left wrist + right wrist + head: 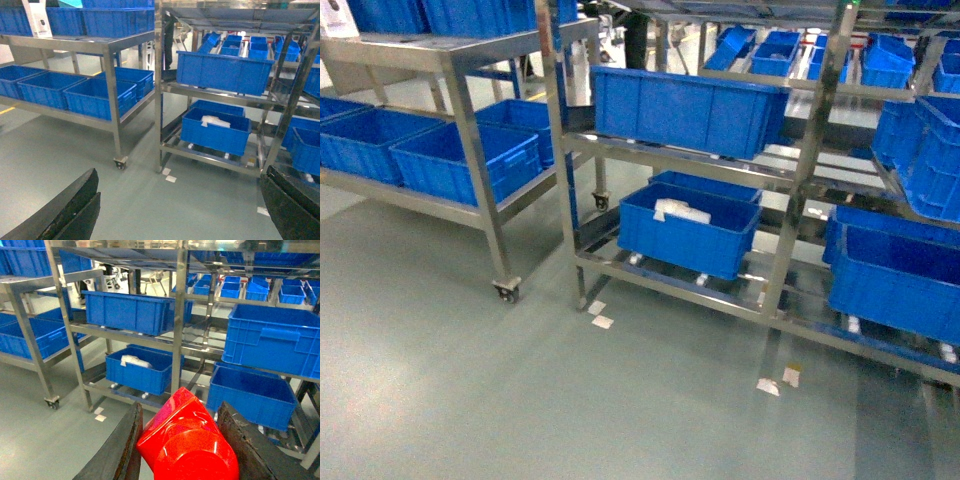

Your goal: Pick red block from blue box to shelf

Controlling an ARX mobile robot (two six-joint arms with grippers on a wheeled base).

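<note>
In the right wrist view my right gripper (180, 410) is shut on the red block (187, 447). The glossy block sits tilted between the two dark fingers (125, 450), its round stud facing the camera. It hangs in the air in front of the shelf (179, 315), a shiny steel rack with perforated posts, also seen in the head view (802, 170). My left gripper (180, 200) is open over bare floor, with nothing between its fingers (75, 205). The blue boxes in view are crates on the racks. Neither gripper shows in the head view.
Royal-blue ribbed crates (685, 105) fill the shelf's tiers; one low crate (688, 230) holds a white bag. A second wheeled steel rack (470, 150) with more crates stands at left. Grey floor (520, 400) with white tape marks (603, 321) lies in front.
</note>
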